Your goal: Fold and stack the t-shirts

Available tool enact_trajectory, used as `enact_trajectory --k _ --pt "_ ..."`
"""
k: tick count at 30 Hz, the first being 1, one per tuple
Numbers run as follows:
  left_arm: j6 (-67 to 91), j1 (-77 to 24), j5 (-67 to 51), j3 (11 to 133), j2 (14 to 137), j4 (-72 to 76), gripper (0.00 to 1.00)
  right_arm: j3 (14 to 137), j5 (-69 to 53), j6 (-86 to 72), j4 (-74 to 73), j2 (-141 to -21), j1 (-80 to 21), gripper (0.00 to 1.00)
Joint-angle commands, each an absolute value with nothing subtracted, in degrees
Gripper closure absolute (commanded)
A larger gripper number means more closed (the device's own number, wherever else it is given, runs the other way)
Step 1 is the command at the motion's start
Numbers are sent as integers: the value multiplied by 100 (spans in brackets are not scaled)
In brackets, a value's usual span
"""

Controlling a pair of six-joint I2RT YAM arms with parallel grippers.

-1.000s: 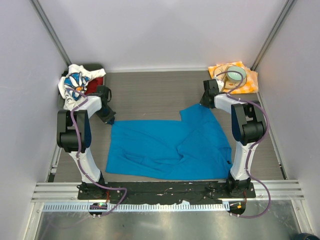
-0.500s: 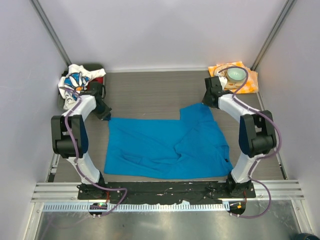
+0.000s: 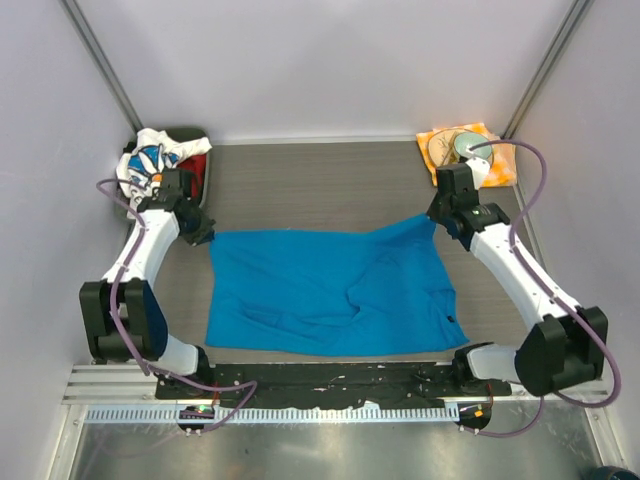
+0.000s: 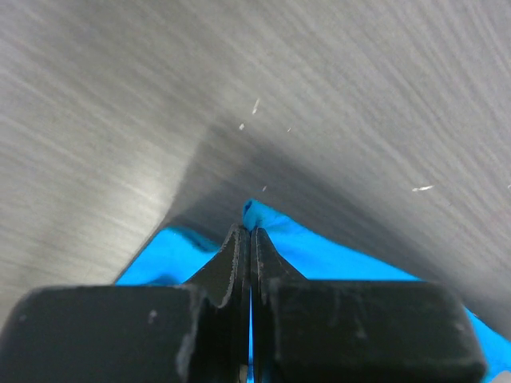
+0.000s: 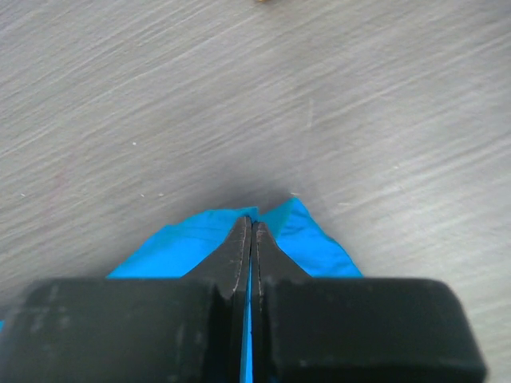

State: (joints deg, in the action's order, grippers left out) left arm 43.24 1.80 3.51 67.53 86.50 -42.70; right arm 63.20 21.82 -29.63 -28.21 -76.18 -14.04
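Observation:
A bright blue t-shirt [image 3: 320, 290] lies spread over the middle of the table, rumpled at its centre. My left gripper [image 3: 203, 235] is shut on its far left corner [image 4: 257, 211], blue cloth showing between the pinched fingers. At the far right corner [image 5: 297, 219] my right gripper [image 3: 437, 222] is shut on the same shirt, and the far edge runs stretched between the two grippers. In the back left corner the white daisy-print t-shirt [image 3: 145, 162] lies crumpled on a red one [image 3: 197, 166].
An orange-and-white checked napkin [image 3: 500, 160] with a round bowl [image 3: 466, 148] on it sits at the back right. Grey walls close in the table on three sides. The arm bases stand on the black rail [image 3: 330, 375] at the near edge.
Both arms have swung outward, each holding a corner. The folded-over far right part of the blue t-shirt has been drawn out, and its far edge now runs straighter and tauter.

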Motion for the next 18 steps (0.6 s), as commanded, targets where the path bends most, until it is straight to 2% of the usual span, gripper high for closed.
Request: enact_trajectory --k 1,9,18 --pt "4184 220 466 6146 8025 -4412 100 6083 2654 -2918 -3436 -6840 -1415 99" --pt "4192 220 615 5292 6980 -4570 100 5643 2313 -3295 -4138 -5731 -1406 99" --pt "4140 211 721 4878 6513 -4816 100 4949 1521 -3718 -4868 -4940 -1468 99"
